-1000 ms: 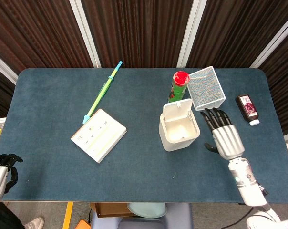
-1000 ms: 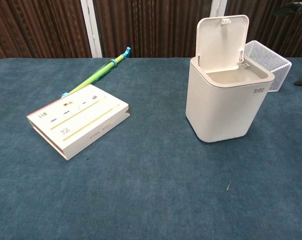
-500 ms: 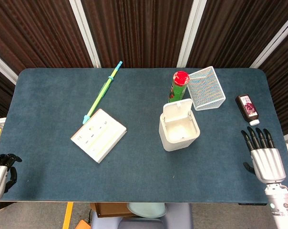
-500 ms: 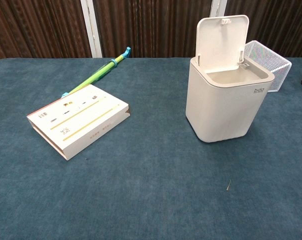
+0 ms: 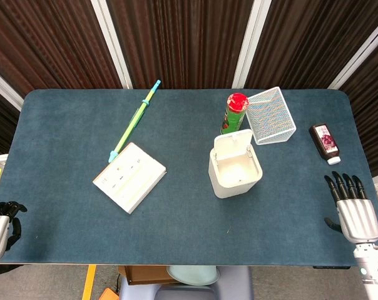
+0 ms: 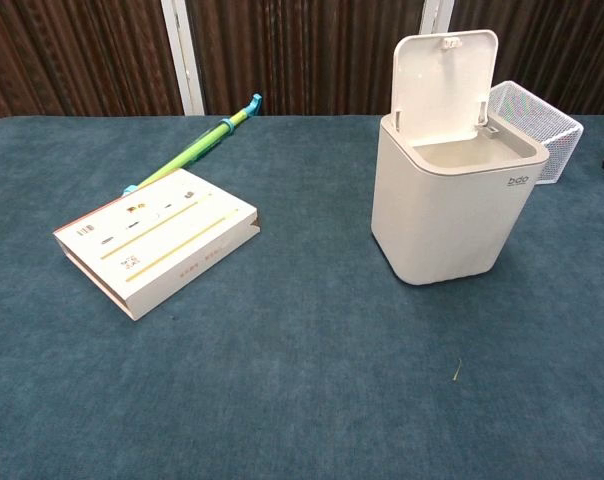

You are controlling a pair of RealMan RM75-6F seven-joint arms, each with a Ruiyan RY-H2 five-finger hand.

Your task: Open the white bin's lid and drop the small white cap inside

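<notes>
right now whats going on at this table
Nothing is being handled. The white bin stands mid-table with its lid flipped up. The right hand hovers open at the table's near right edge, holding nothing, and the left hand sits curled at the near left corner. No loose small white cap shows on the table; the bin's inside is not clear enough to tell.

The table wears a dark blue, matt, felt-like cloth (image 6: 282,400) with a fine nap; the white plastic bin (image 6: 442,215) looks smooth with a soft satin sheen, its raised plastic lid (image 6: 444,75) the same; the white wire-mesh metal basket (image 5: 271,115) is an open grid; the flat white paper box (image 6: 157,250) is printed card; the green plastic pen (image 5: 134,122) looks smooth.
</notes>
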